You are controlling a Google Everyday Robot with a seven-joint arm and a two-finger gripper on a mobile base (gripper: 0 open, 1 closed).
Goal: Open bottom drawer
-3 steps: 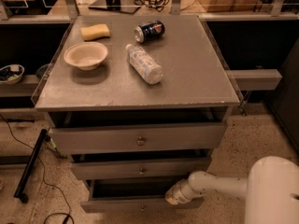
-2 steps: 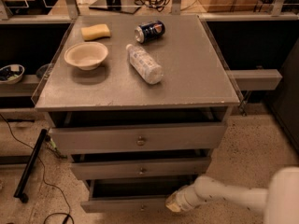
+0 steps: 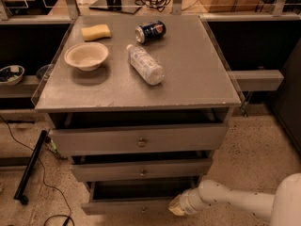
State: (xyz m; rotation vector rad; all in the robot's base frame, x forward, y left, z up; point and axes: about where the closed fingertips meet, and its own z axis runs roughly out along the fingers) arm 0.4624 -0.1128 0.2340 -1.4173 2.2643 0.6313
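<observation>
Grey cabinet [image 3: 197, 79] fills mid frame, three drawers stacked under its top. White arm [image 3: 235, 202] comes in from lower right, low near the floor. Top drawer [image 3: 94, 141] and middle drawer [image 3: 108, 171] each sit a little forward, with dark gaps above them. Bottom drawer [image 3: 122, 205] is lowest, at the frame's lower edge. Its front stands out further than the middle one and a dark strip of open interior shows behind it. So it reads as partly open, not fully. Gripper [image 3: 177, 206] is at the right end of the bottom drawer front, touching or just beside it; can't tell which. Can't tell whether it is released, clenched or grasping anything. Bottom drawer's knob visible at the middle of its front. On the cabinet top, untouched and not part of the task: bottle [image 3: 146, 65] lying on its side, bowl [image 3: 86, 55], can [image 3: 150, 31] on its side, sponge [image 3: 96, 32]. Judgement: opening begun, more pull outward likely left to count as open. Contact is off-centre, so drawer could skew or the grip could slip off.
</observation>
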